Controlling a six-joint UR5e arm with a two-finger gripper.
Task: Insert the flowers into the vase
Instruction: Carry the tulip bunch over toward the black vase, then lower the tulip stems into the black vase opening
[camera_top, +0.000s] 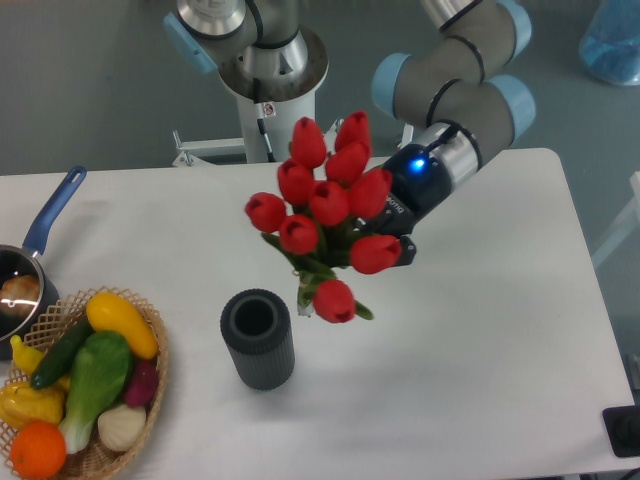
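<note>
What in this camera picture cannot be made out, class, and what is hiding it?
- End effector fingers: hidden behind the flowers; grip point unseen.
- Stem ends: mostly covered by blooms.
- Vase interior: too dark.
- Saucepan and wicker basket: cut off by the left edge.

One bunch of flowers (325, 215) with ten red buds being counted, one vase (258, 338), one wicker basket (152, 375), one saucepan (25, 275), one arm (450, 90)
</note>
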